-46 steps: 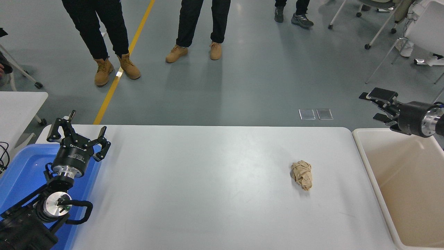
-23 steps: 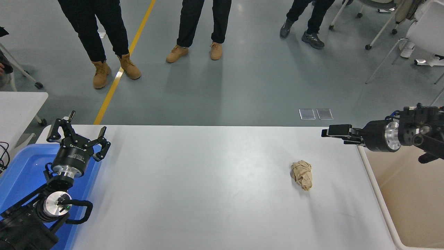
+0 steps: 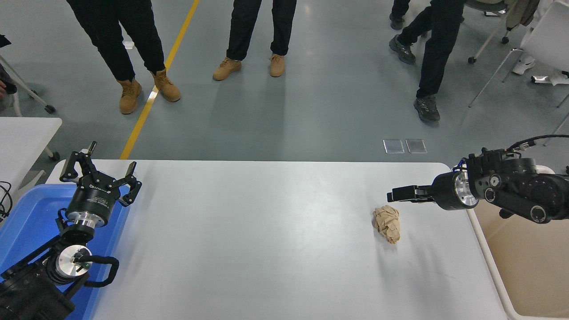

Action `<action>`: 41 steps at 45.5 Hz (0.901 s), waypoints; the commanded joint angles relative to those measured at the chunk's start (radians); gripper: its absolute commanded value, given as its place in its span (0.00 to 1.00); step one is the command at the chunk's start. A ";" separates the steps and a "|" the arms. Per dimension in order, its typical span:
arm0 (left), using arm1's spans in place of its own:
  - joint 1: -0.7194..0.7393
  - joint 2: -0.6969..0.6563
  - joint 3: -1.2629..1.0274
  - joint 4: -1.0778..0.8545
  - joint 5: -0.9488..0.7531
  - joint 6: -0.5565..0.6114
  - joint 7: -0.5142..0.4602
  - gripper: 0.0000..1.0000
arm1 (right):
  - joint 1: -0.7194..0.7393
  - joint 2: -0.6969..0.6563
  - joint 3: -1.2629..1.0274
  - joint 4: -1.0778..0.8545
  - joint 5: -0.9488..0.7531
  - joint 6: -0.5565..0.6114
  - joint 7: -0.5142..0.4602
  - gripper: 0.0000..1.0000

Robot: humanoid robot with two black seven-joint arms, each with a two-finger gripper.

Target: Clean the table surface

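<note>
Just below your right gripper (image 3: 393,195): paper wad (image 3: 387,223) on table (image 3: 249,240), untouched | fingers: edge-on, you cannot tell their spread | left gripper (image 3: 98,171): spread, parked.

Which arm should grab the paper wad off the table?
Right. Its end effector hangs just above the paper wad; the left end effector is parked over the blue bin, across the table.

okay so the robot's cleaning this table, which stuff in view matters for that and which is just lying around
Part of the job:
table surface
crumpled brown paper
right gripper, near the paper
beige bin

Just there:
left gripper, parked
blue bin
people's legs
</note>
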 commanded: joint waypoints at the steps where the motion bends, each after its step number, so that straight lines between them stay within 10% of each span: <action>1: 0.000 0.000 0.000 0.000 0.000 0.000 0.000 0.99 | -0.012 0.033 -0.021 -0.030 0.000 -0.013 0.000 0.98; 41: 0.000 0.000 0.000 0.000 0.000 0.000 0.000 0.99 | -0.144 0.152 -0.025 -0.176 0.010 -0.176 -0.002 0.98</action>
